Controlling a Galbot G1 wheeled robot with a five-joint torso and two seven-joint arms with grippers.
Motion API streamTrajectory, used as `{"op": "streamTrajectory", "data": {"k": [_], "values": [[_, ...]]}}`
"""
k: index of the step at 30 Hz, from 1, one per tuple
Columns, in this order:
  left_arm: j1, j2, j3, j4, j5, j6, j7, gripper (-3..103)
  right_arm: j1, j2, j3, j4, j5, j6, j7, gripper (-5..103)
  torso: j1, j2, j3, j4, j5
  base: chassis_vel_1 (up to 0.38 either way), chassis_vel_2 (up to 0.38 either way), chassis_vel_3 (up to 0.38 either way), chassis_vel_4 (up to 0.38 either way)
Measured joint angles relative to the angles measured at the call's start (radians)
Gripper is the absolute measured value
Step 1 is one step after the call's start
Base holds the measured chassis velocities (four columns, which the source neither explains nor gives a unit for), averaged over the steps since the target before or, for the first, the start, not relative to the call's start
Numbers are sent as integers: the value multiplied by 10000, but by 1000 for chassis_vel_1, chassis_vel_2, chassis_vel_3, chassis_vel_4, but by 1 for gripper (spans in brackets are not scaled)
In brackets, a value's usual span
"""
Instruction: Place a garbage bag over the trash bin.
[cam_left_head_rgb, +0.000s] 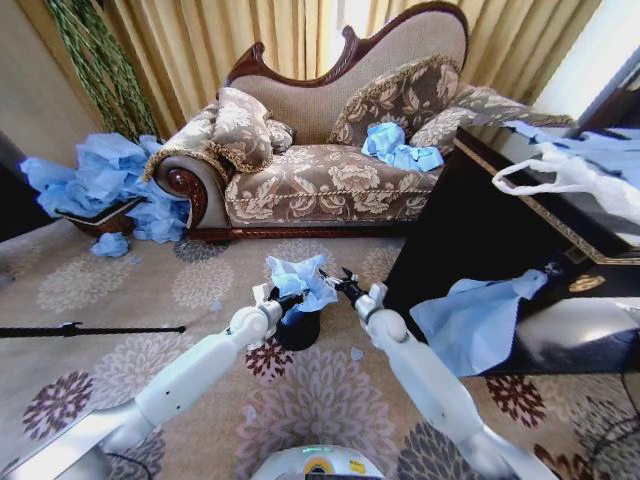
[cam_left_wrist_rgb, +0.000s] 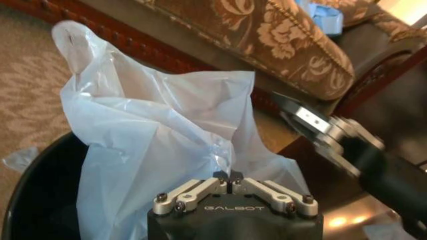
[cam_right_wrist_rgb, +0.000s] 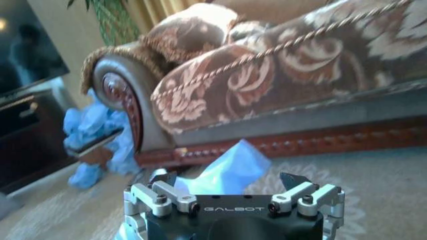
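So my left hand (cam_left_wrist_rgb: 229, 176) is pinched tight on a fold of the garbage bag (cam_left_wrist_rgb: 160, 145), fingertips pressed together with the thin blue film caught between them, right over the near rim of the trash bin (cam_left_wrist_rgb: 40, 195). From that pinch the bag billows up and away from me in a loose crumpled peak, and most of it sits above the bin's mouth instead of draped down around the sides, so I'd say the lining is only partly done. Just across the bag from that hand is my right hand (cam_left_head_rgb: 347, 284), with its fingers spread wide and nothing between them; in its own wrist view a blue tip of the bag pokes up just ahead of the gap, close but not gripped. The bin stands on the patterned carpet (cam_left_head_rgb: 120, 300) directly under both hands, with the sofa (cam_left_head_rgb: 330, 170) well beyond it and a dark bench (cam_left_head_rgb: 480, 210) off past my right hand with other bags lying on it. What worries me: I'm holding a single bunched fold, not an opened edge, so if I pull outward the film could stay stuck shut or tear. The bin also looks light, so a sideways tug might tip it. And if the right hand closes where it is, it may grab air.
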Motion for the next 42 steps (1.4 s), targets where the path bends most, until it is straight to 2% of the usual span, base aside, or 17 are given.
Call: {"op": "streamTrajectory", "data": {"k": [8,16,17,19,21,23,24,27,29,33,35,36,38,42], "values": [[682,128,-544,-517,3,-139,262,0,930,340,-480,-789,845,-789,354,100,0,0,0,-3,1,0,0,0,0],[1843,375,-1271,-1293,64,-293,668,0,1879,1090,-828,-2402,665,-1021,829,100,0,0,0,0,0,0,0,0,0],[2130,407,-1448,-1458,91,-324,765,0,2027,1204,-853,-2733,609,-1039,854,102,0,0,0,0,1,0,0,0,0],[2456,456,-1644,-1641,126,-364,892,0,2157,1309,-847,-3047,593,-1066,837,95,0,0,0,-3,0,0,0,0,0],[2613,480,-1729,-1725,153,-378,943,0,2204,1367,-830,-3198,524,-1064,821,95,0,0,0,-3,1,0,0,0,0],[2937,516,-1941,-1900,196,-407,1028,0,2235,1440,-768,-3397,429,-1064,811,85,0,0,0,-1,1,0,0,0,0],[2937,516,-1941,-1900,196,-407,1028,0,2235,1440,-768,-3397,429,-1064,811,85,0,0,0,-1,1,0,0,0,0],[3275,619,-2143,-2042,244,-491,1110,0,2087,1338,-695,-3360,348,-1065,806,68,-1,0,0,0,2,0,0,0,0],[3297,646,-2159,-2043,247,-509,1121,0,2017,1286,-668,-3272,337,-1064,804,68,0,0,1,-2,2,0,0,0,0],[3330,706,-2222,-1997,255,-617,1140,0,1555,983,-447,-2644,351,-1063,856,46,-1,0,0,-3,2,0,0,0,0],[3353,704,-2249,-1999,255,-631,1138,0,1475,935,-401,-2543,357,-1062,866,46,-1,0,-1,-4,1,0,0,0,0],[3433,693,-2317,-2034,256,-655,1125,0,1323,861,-329,-2388,358,-1040,892,36,-1,0,0,-3,2,0,0,0,0],[3479,690,-2351,-2053,259,-663,1119,0,1246,825,-296,-2312,358,-1029,897,36,-1,0,0,-3,3,0,0,0,0],[3729,718,-2577,-2138,256,-750,1074,0,903,641,-95,-1931,370,-865,907,14,-2,0,-1,0,2,0,0,0,0]]}}
